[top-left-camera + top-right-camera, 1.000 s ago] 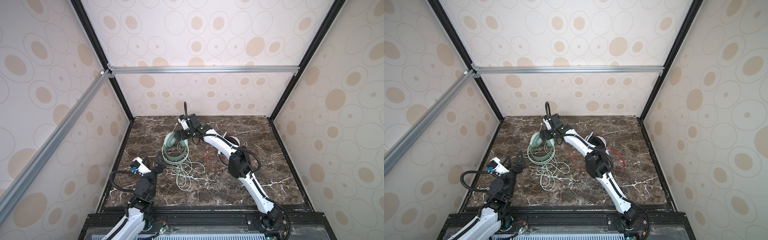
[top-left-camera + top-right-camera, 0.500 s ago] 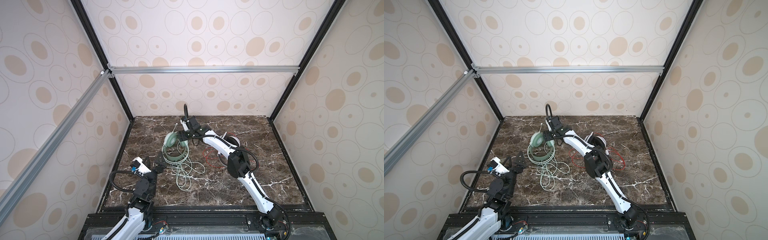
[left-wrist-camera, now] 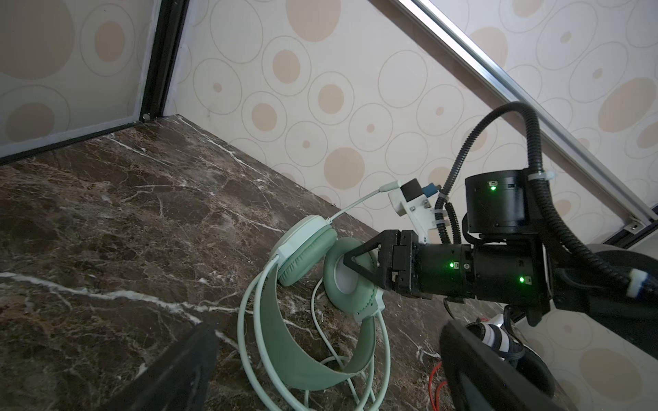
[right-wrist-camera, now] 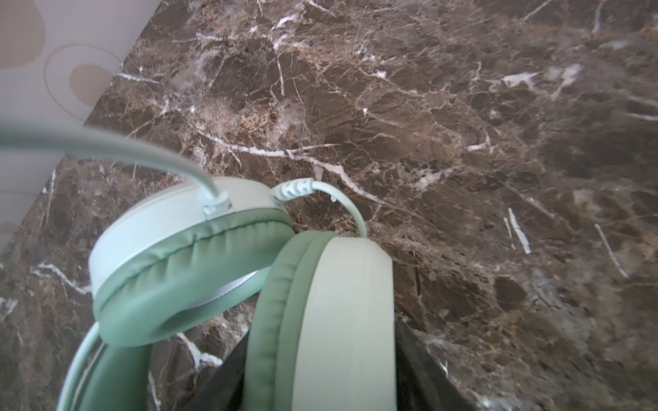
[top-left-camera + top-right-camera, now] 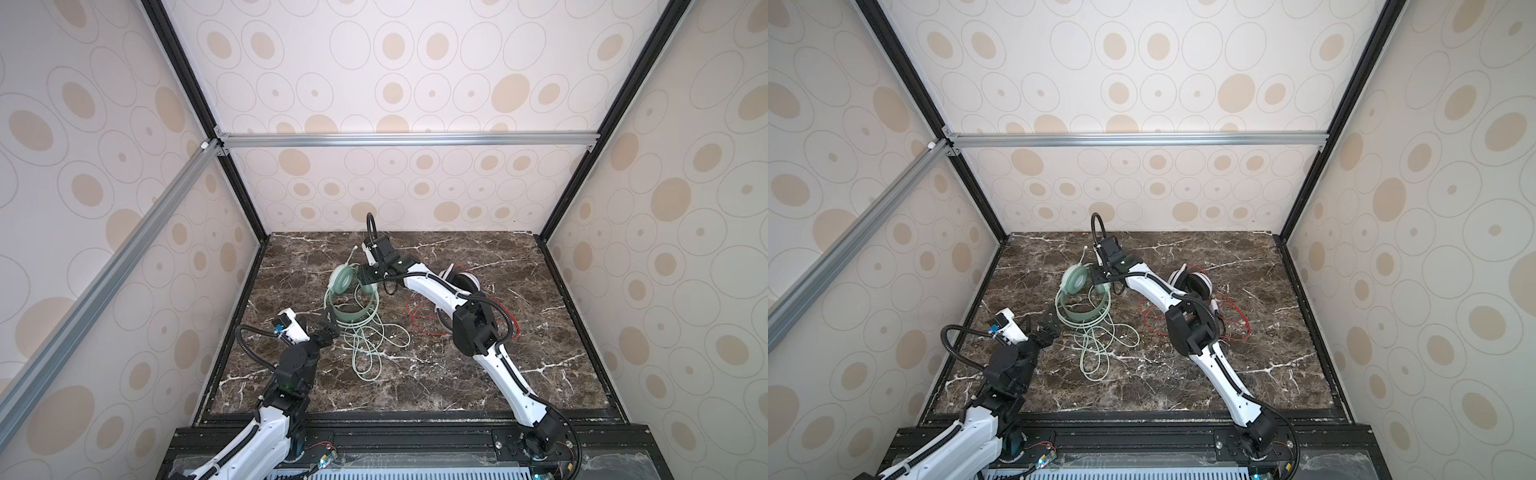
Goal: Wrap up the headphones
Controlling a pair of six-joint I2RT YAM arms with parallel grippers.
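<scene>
Okay, mint-green headset sits left of centre on the dark marble surface, toward the back wall, seen in both top views. Its two ear cups stand on edge, pressed close together; the headband arcs toward the near side. A thin pale stalk pokes up from the far cup.

Right hand reaches across the middle and is closed on the nearer ear cup. The right wrist view shows dark fingers against both faces of that cup, and the left wrist view shows one triangular finger lying across the cushion.

Pale green cable runs in several loops along the headband. The rest trails in loose loops toward the near edge.

Left hand is raised, near the headband's near end but not touching it. Its jaws are spread wide with nothing between them. The left wrist view shows its fingers well apart, framing the headband.

White-and-black headset lies right of centre, partly hidden behind the right arm. Red cable is strewn loosely on the surface around it. No hand touches that headset or its cable. The two headsets are apart.
</scene>
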